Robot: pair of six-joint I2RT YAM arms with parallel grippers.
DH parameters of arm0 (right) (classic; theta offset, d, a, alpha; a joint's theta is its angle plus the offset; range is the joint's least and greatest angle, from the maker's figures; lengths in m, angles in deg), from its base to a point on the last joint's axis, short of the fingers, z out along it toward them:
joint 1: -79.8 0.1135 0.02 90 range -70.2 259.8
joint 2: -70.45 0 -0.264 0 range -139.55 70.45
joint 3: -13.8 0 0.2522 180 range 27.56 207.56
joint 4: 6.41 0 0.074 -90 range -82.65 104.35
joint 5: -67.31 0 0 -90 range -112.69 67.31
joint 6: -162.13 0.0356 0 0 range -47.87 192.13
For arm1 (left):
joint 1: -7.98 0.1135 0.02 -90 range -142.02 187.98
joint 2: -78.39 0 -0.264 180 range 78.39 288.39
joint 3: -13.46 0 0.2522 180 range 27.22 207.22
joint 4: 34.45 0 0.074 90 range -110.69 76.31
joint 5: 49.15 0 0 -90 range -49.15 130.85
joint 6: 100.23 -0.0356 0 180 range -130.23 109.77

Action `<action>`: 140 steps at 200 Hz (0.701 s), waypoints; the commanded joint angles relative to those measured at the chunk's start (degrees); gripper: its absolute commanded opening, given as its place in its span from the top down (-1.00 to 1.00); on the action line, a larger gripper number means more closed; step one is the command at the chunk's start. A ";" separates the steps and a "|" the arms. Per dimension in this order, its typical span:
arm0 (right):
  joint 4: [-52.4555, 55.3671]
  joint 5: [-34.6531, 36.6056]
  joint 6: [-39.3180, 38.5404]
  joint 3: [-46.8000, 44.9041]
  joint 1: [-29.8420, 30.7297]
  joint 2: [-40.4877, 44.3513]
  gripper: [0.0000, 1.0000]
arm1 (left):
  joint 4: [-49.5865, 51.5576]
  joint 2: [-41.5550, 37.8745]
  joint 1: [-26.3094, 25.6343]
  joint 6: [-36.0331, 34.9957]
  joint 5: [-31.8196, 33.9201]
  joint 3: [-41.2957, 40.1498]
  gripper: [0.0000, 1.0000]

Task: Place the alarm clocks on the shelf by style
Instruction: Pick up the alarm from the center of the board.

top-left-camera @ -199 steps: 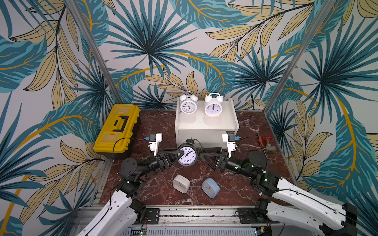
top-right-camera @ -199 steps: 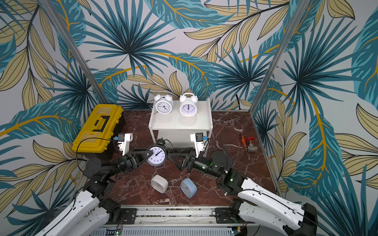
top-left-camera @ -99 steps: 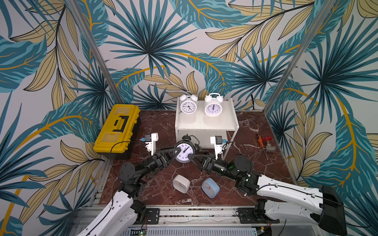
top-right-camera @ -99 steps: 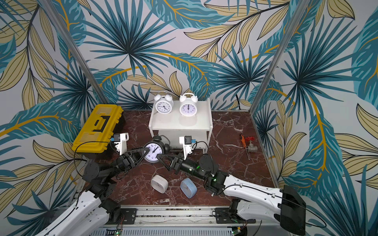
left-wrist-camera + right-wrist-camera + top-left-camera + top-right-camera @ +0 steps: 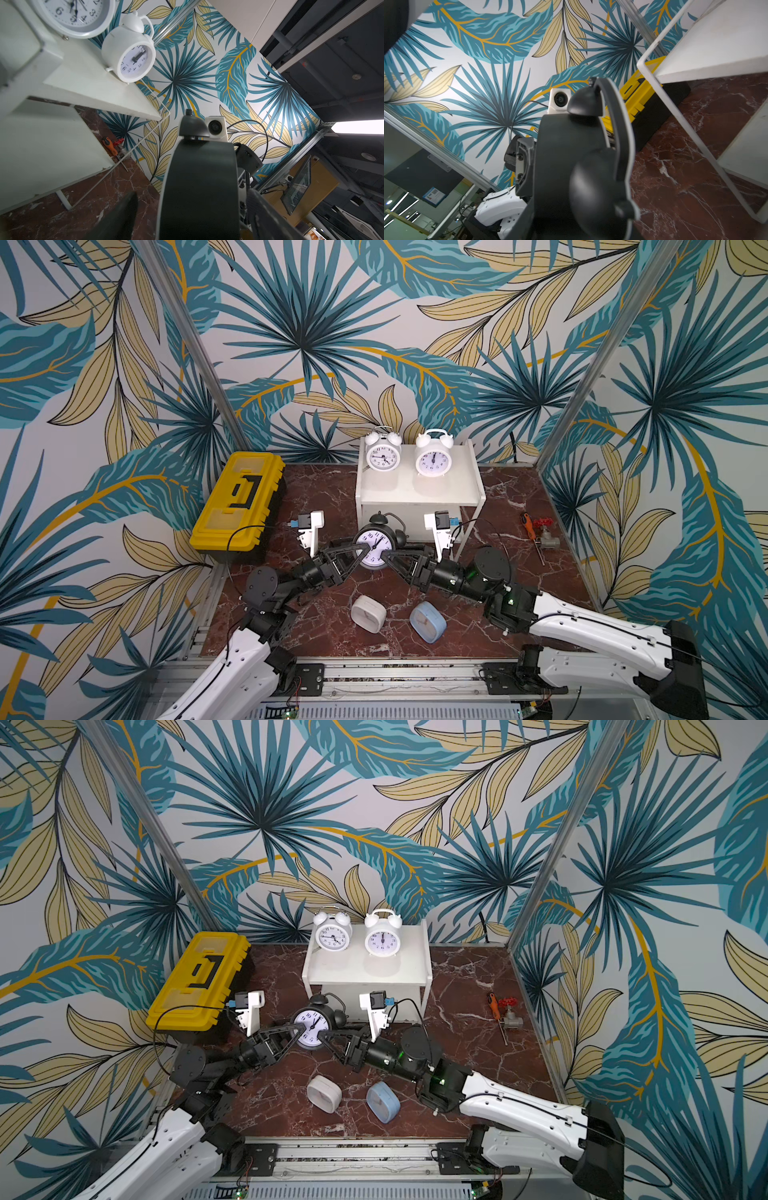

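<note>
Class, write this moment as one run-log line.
left gripper: fingers open | right gripper: grip unclear | black clock: between them, before shelf | shelf top: two white twin-bell clocks | tabletop: white and blue square clocks

L arm (image 5: 245, 659) & R arm (image 5: 598, 628) are wearing white shells on lower links, w/ black joints further out. Black open-frame triangular jaws are tipping both. White cam blocks (image 5: 311, 524) w/ blue plugs are riding each wrist, black cables (image 5: 227, 549) looping off. Green LEDs (image 5: 469, 572) are glowing on R arm.
</note>
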 commanded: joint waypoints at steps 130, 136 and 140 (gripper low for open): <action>38.54 -31.98 -17.98 20.00 -13.30 -1.39 0.54 | 8.94 3.81 -0.04 -8.41 -19.55 10.50 -0.89; 38.10 -32.62 -17.90 19.90 -13.22 -1.44 0.55 | 8.43 3.91 -0.02 -8.14 -19.45 10.43 -0.85; 37.91 -32.82 -17.95 19.83 -13.22 -1.56 0.55 | 7.96 3.86 -0.01 -7.98 -19.44 10.35 -0.82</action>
